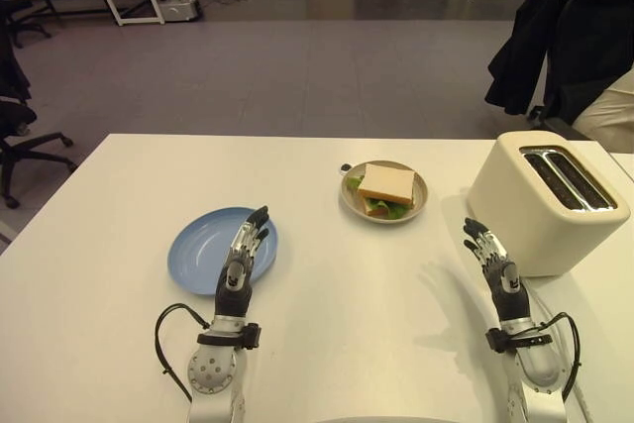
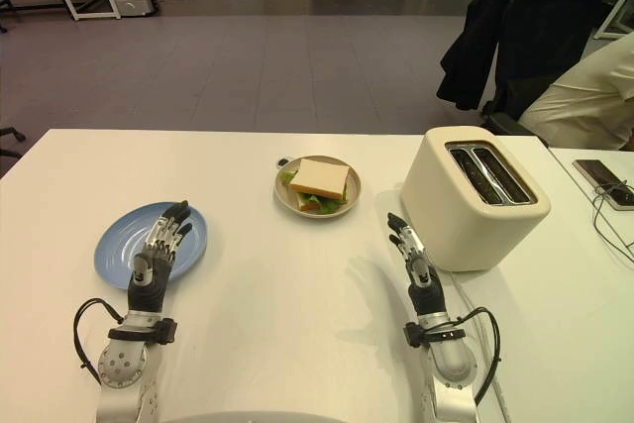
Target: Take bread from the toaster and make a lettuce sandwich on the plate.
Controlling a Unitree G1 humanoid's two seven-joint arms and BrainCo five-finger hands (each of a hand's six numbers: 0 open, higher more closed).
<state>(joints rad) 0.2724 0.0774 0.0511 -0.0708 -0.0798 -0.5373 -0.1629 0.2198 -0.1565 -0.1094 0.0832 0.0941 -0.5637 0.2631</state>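
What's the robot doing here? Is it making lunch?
It looks about done. A lettuce sandwich sits on the tan plate in the middle of the table. Neither hand holds anything: the left hand is open at the edge of a blue plate, and the right hand is open beside the toaster.
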